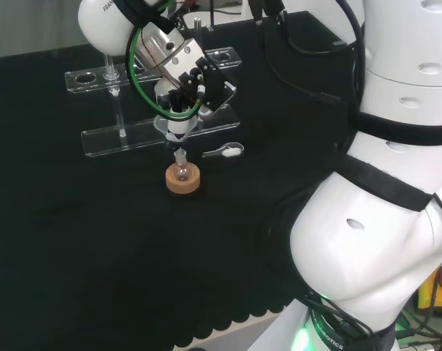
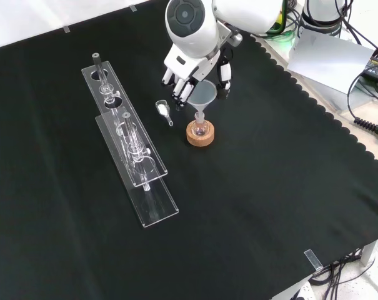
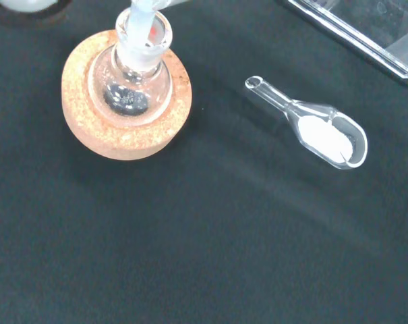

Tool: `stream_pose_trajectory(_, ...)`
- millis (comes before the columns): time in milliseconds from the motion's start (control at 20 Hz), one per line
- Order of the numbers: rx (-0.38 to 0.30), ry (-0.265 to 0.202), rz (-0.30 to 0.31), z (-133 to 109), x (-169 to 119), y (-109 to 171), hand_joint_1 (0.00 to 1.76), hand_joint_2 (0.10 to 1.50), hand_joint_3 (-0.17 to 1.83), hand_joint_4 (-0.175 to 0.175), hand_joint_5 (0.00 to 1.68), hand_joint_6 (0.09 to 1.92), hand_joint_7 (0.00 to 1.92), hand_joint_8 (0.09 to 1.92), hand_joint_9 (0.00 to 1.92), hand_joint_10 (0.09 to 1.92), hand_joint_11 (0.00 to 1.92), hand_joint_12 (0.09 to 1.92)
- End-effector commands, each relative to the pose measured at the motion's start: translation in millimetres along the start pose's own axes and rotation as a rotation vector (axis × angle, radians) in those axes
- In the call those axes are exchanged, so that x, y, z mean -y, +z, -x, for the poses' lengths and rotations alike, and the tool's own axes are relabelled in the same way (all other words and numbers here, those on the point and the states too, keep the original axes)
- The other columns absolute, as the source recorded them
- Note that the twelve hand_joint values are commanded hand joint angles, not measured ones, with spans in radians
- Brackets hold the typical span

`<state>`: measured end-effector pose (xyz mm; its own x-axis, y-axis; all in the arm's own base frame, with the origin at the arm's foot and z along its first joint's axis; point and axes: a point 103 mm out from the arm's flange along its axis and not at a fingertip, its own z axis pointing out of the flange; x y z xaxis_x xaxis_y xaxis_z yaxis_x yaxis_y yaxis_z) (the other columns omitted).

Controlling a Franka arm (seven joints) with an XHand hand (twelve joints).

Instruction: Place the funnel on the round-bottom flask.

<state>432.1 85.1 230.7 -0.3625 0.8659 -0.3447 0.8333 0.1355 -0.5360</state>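
On the black cloth (image 2: 270,187), near the middle of the front view, a clear funnel (image 2: 202,97) hangs with its wide mouth up and its thin stem pointing down into the neck of a small round flask (image 2: 200,129). In the wrist view the stem's tip (image 3: 144,12) sits right at the flask's mouth (image 3: 143,37); whether it touches the glass rim is hard to tell. The flask stands upright in a cork ring (image 2: 200,135), seen from above in the wrist view as a thick tan ring (image 3: 126,94) around the glass bulb. The bulb shows something dark at its bottom, too unclear to name.

The hand (image 2: 190,78) is above the flask in the front view, its fingers (image 2: 176,86) curled down around the far side of the funnel's cone, holding it. In the head view the hand (image 1: 183,80) hangs just above the flask (image 1: 181,170) and its cork ring (image 1: 183,180).

Just beside the cork ring, to its left in the front view, lies a small clear scoop (image 2: 164,110) with white powder in its bowl, apart from the ring. The wrist view shows it (image 3: 311,129) lying flat, handle toward the flask.

Farther left in the front view stands a long clear rack (image 2: 129,140) with round holes in its top shelf, holding some slim glass tubes. In the head view the rack (image 1: 133,102) stands behind the hand.
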Motion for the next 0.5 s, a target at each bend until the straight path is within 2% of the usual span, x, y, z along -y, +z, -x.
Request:
stream_pose_trajectory(50, -0.019, -0.008, -0.001, 3.7, -2.6, 8.8, 0.84, 0.72, 0.62, -0.004, 0.63, 0.60, 0.63, 0.70, 1.04, 0.57, 0.52, 1.27)
stream_pose_trajectory(300, 0.005, 0.000, -0.014, 0.1, -3.5, 7.7, 0.84, 0.72, 0.62, -0.005, 0.63, 0.60, 0.63, 0.70, 1.04, 0.57, 0.51, 1.27)
stream_pose_trajectory(500, -0.009, -0.003, -0.008, 3.1, -3.1, 11.1, 0.84, 0.72, 0.62, -0.006, 0.62, 0.59, 0.62, 0.70, 1.03, 0.57, 0.51, 1.27)
